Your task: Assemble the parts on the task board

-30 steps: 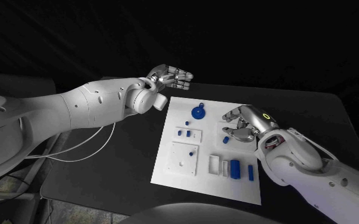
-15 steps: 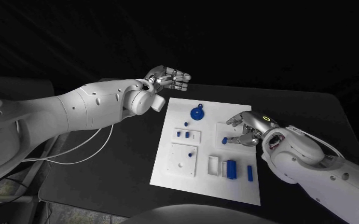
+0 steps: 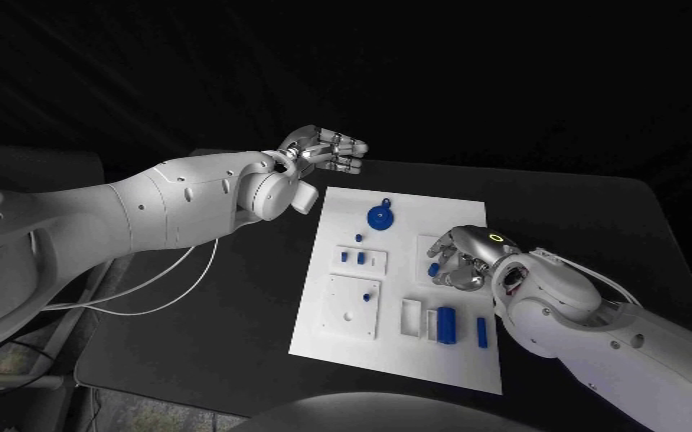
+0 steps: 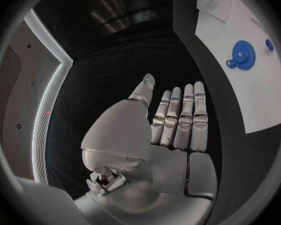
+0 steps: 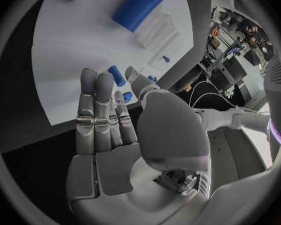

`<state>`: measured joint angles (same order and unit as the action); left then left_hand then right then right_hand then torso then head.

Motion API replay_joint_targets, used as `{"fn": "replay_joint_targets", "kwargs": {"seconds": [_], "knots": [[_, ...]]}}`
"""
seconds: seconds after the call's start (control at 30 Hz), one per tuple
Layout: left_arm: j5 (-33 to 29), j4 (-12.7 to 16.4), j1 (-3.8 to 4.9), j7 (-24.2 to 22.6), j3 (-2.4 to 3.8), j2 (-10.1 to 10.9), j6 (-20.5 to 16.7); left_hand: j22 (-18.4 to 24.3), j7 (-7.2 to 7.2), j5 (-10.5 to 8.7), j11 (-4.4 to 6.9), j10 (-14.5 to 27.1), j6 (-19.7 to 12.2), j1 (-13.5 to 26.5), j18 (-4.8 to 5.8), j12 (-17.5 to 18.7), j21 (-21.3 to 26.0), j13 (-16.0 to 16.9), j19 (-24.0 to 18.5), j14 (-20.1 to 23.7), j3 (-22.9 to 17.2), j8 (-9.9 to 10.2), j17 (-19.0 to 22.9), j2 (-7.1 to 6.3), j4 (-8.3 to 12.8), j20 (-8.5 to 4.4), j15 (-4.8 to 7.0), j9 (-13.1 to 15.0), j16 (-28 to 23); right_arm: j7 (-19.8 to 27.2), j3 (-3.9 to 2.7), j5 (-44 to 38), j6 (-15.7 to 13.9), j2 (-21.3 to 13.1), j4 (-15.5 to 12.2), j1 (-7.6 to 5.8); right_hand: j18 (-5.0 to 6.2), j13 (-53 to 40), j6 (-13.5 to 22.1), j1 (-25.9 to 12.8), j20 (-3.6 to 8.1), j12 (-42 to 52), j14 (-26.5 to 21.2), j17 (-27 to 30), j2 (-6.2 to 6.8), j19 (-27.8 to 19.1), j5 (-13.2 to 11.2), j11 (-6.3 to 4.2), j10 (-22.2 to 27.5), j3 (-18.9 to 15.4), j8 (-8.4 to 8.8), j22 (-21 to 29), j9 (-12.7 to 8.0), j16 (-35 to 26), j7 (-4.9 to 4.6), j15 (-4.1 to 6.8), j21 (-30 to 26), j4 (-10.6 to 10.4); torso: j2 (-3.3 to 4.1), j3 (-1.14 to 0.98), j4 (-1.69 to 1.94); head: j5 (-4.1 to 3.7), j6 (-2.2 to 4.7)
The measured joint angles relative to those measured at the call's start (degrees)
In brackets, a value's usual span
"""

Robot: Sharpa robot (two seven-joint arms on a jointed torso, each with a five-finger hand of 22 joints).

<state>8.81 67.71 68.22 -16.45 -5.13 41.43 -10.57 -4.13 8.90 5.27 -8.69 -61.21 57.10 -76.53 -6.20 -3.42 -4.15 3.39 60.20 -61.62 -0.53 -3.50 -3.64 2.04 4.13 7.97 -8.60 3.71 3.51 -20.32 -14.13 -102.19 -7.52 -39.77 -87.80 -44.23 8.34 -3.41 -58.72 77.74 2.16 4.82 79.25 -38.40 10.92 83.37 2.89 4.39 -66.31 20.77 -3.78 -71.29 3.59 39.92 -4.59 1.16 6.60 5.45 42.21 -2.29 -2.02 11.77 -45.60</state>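
Observation:
The white task board [image 3: 335,337] lies in the middle of the table. On it are a blue gear [image 3: 379,217], a small blue peg [image 3: 433,270], a blue block [image 3: 453,324] and a narrow blue bar [image 3: 482,332]. My right hand [image 3: 464,257] hovers over the board's right side, its fingertips close by the peg and nothing in its grasp. In the right wrist view the peg [image 5: 117,76] lies on the board [image 5: 72,60] between the straight fingers and the thumb of that hand [image 5: 115,135]. My left hand [image 3: 325,149] is raised beyond the board's far left corner, empty, fingers straight [image 4: 178,120].
Small blue pieces [image 3: 358,259] sit in white holders on the board's left half, and another [image 3: 371,295] stands in a square plate. A white cable [image 3: 144,292] runs over the table's left side under my left arm. The left wrist view shows the gear [image 4: 243,51].
My right hand has drawn back toward me and turned down over the small blue peg. The left arm and the other parts have stayed put, but the blue block has shifted left against the small white box.

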Motion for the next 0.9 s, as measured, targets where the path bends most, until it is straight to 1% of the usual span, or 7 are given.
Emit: {"fn": "replay_joint_targets", "kwargs": {"seconds": [0.1, 0.17, 0.27, 0.33, 0.57, 0.8, 0.9], "knots": [[0.0, 0.0, 0.0, 0.0, 0.0, 0.0, 0.0, 0.0, 0.0, 0.0, 0.0, 0.0, 0.0, 0.0, 0.0, 0.0, 0.0, 0.0, 0.0, 0.0, 0.0, 0.0, 0.0, 0.0, 0.0, 0.0, 0.0, 0.0, 0.0, 0.1, 0.5, -0.3, 0.0, 0.7, 0.6, 0.0, -0.33, 0.0, -1.3, -1.1, 0.62, -0.9, 0.3, -0.3, 0.14, 0.1, 0.0, -0.58, -2.5, 3.6, 0.0, -0.8, 0.0, 0.2, -0.34, 0.29, 0.4, 0.6, 0.0, 0.01, 0.01, -0.01, -0.09], [0.0, 0.0, 0.0, 0.0, 0.0, 0.0, 0.1, 0.0, 0.0, 0.0, 0.0, 0.0, 0.0, 0.0, 0.0, 0.0, 0.0, 0.0, 0.0, 0.0, 0.0, 0.0, 0.0, 0.0, 0.0, 0.0, 0.0, 0.0, 0.0, 0.1, 0.79, -0.5, 0.0, 1.0, 0.9, 0.0, -0.4, 0.0, -3.1, -1.5, 0.82, -0.9, 0.7, -0.5, -0.25, 0.3, 0.0, -0.93, -3.8, 5.3, -0.19, -1.2, 0.2, 0.5, -0.77, 0.7, 0.7, 0.9, 0.0, 0.01, 0.01, -0.01, -0.13], [0.0, 0.0, 0.0, 0.0, 0.0, 0.0, 0.1, 0.0, 0.0, 0.0, 0.0, 0.0, 0.0, 0.0, 0.0, 0.0, 0.0, 0.0, 0.0, 0.0, 0.0, 0.0, 0.0, 0.0, 0.0, 0.0, 0.0, 0.0, 0.0, 0.2, 0.94, -0.9, -0.2, 1.3, 1.3, -0.14, -0.45, 0.1, -5.2, -1.9, 0.95, -0.9, 0.9, -0.7, -0.63, 0.5, 0.0, -1.3, -5.2, 7.3, -0.19, -1.9, 0.2, 0.6, -1.14, 0.88, 1.1, 1.3, -0.01, 0.02, 0.01, -0.01, -0.16], [0.0, 0.0, 0.0, 0.0, 0.0, 0.0, 0.1, 0.0, 0.0, 0.0, 0.0, 0.0, 0.0, 0.0, 0.0, 0.0, 0.0, 0.0, 0.0, 0.0, 0.0, 0.0, 0.0, 0.0, 0.0, 0.0, 0.0, 0.0, 0.0, 0.2, 1.05, -1.1, -0.4, 1.5, 1.6, -0.18, -1.31, 0.1, -6.4, -2.6, 1.44, -1.0, 1.1, -1.0, -0.74, 0.4, 0.0, -1.45, -6.1, 9.2, -0.19, -2.7, 0.2, 0.6, -1.13, 1.11, 1.6, 2.0, -0.01, 0.03, 0.01, -0.01, -0.23], [0.0, 0.0, 0.0, 0.1, 0.0, 0.0, 0.2, 0.0, 0.0, 0.0, 0.0, 0.0, 0.0, 0.0, 0.0, 0.0, 0.0, 0.0, 0.0, 0.0, 0.2, 0.0, 0.0, 0.0, -0.2, 0.0, 0.0, 0.0, 0.0, 0.2, 1.36, -1.6, -1.0, 1.9, 2.2, -0.22, -1.38, -0.1, -7.2, -3.6, 1.64, -1.0, 1.1, -1.5, -1.13, 0.2, 0.0, -1.74, -6.6, 10.8, -0.19, -3.7, 0.2, 0.6, -1.09, 1.11, 1.7, 3.4, -0.01, 0.04, -0.01, 0.01, -0.34], [0.0, 0.0, 0.0, 0.1, 0.0, 0.0, 0.4, 0.0, 0.0, 0.0, 0.0, 0.0, 0.0, 0.0, 0.0, 0.0, 0.0, 0.0, 0.0, 0.0, 0.2, 0.0, 0.0, 0.0, -0.2, 0.0, 0.0, 0.0, 0.0, 0.1, 2.33, -2.3, -1.8, 2.6, 3.5, -0.31, -1.75, -0.1, -7.9, -3.2, 1.85, -1.0, 1.1, -1.9, -1.81, -0.1, 0.0, -1.55, -6.8, 13.2, -0.19, -3.7, 0.2, 0.6, -1.28, 1.1, 2.4, 4.4, -0.04, 0.04, -0.01, 0.02, -0.35], [0.0, 0.0, 0.0, 0.1, 0.0, 0.0, 0.4, 0.0, 0.0, 0.0, 0.0, 0.0, 0.0, 0.0, 0.0, 0.0, 0.0, 0.0, 0.0, 0.0, 0.2, 0.0, 0.0, 0.0, -0.2, 0.0, 0.0, 0.0, 0.0, 0.0, 2.77, -2.6, -2.2, 2.9, 4.0, -0.35, -1.79, -0.1, -7.9, -3.7, 1.85, -0.9, 1.1, -1.9, -1.49, -0.1, 0.0, -1.55, -6.8, 13.5, -0.19, -3.7, 0.2, 0.5, -1.27, 1.1, 2.6, 4.4, -0.04, 0.01, -0.01, 0.02, -0.29]]}}
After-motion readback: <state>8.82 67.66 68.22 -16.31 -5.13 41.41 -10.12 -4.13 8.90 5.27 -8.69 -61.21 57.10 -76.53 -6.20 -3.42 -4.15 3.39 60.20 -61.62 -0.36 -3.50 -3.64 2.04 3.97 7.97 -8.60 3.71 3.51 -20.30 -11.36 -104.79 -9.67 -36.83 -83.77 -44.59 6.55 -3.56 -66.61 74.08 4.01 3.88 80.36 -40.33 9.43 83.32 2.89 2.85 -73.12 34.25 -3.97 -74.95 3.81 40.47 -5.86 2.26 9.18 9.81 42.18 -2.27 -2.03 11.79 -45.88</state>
